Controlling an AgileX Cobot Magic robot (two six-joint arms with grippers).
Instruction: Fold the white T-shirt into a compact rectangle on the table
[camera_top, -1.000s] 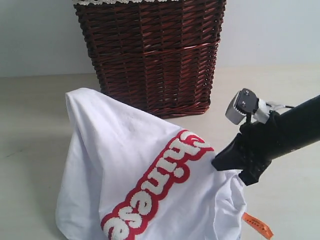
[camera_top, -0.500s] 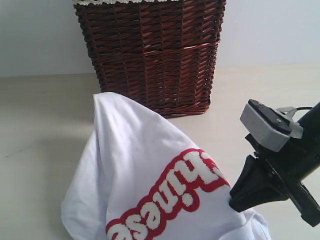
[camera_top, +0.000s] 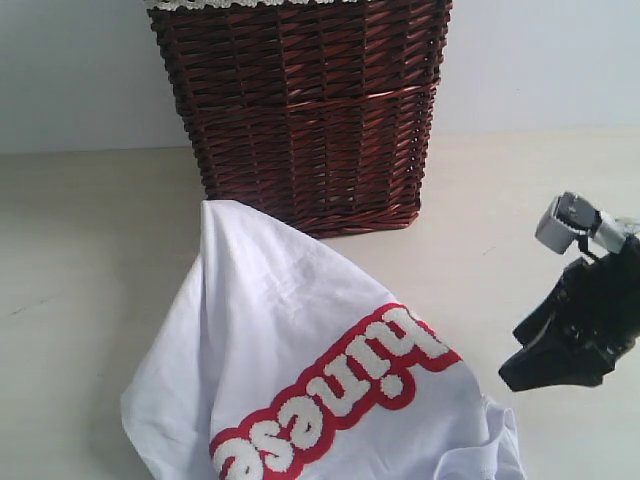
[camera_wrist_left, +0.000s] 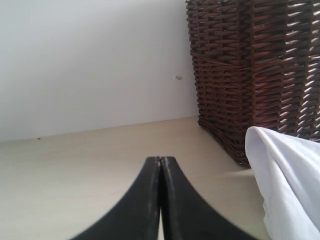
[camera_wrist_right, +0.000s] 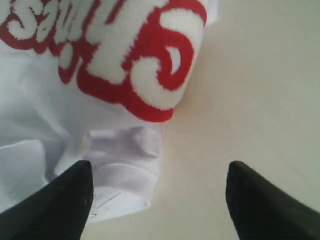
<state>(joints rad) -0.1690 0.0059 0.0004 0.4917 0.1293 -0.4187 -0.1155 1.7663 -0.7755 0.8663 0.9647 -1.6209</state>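
Two grippers, two different states. My left gripper (camera_wrist_left: 160, 162) has its black fingers (camera_wrist_left: 135, 210) pressed flat together with no gap and nothing pinched between them. They hang over bare table (camera_wrist_left: 75, 165), apart from the cloth. My right gripper (camera_wrist_right: 160, 172) is spread wide, with its fingers far apart and gripping nothing. A folded sleeve hem (camera_wrist_right: 125, 185) lies just beside one fingertip, and I cannot tell whether the two touch.

The white T-shirt (camera_top: 290, 330) sits heaped in the lower middle of the exterior frame, on the table in front of the dark wicker basket (camera_top: 300, 110). Its highest fold rises close to the basket's base. The red band (camera_top: 340, 400) with white lettering runs on a slant from the bottom edge up toward centre right. In that same frame the right gripper shows at the right edge, over the table and clear of the shirt's nearest fold.

Only the left wrist view shows the left gripper at all. It also shows one white edge of the shirt lying just beside the basket's lower wall. Only the right wrist view gives me the sleeve hem and the fuzzy letters up close. The exterior view alone takes in most of the heap and the lace trim (camera_top: 200, 4) along the basket's rim at the top of the frame.
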